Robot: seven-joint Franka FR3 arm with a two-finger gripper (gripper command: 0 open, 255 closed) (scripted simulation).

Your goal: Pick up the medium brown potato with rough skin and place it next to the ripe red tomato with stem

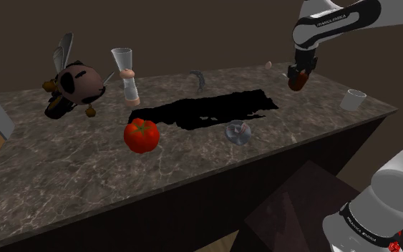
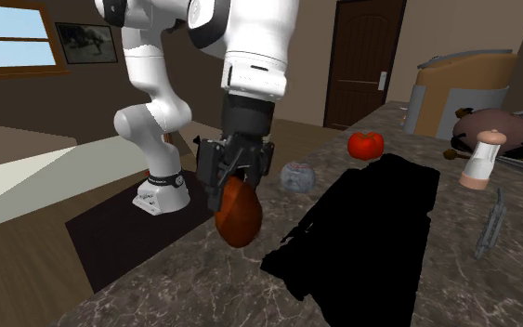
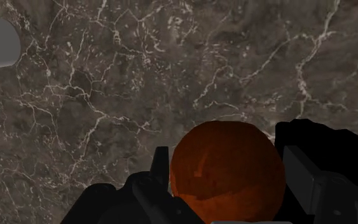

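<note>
Dark veined marble counter (image 1: 64,186) stretches across a dim, brown-walled room. At the shoulder view's upper left sits a round brown-and-black toy figure (image 1: 74,80) with wing-like blades. To its right a clear glass (image 1: 122,59) shows just above a pale grinder (image 1: 129,91). Lower down, left of centre, the red tomato (image 1: 141,134) with its green stem rests alone on the stone. A ragged black patch (image 1: 214,109) lies across the counter's middle. A grey curved piece (image 1: 198,79) sits behind it and a small grey rounded object (image 1: 239,132) at its front edge. At the upper right my gripper (image 1: 298,75) hangs from my white arm (image 1: 336,21) with its fingers (image 3: 301,168) clamped on either side of the reddish-brown potato (image 3: 225,172). I hold it above the marble near the counter's far edge, well apart from the tomato, with the black patch between them. A white cup (image 1: 352,99) stands near the counter's right end.
</note>
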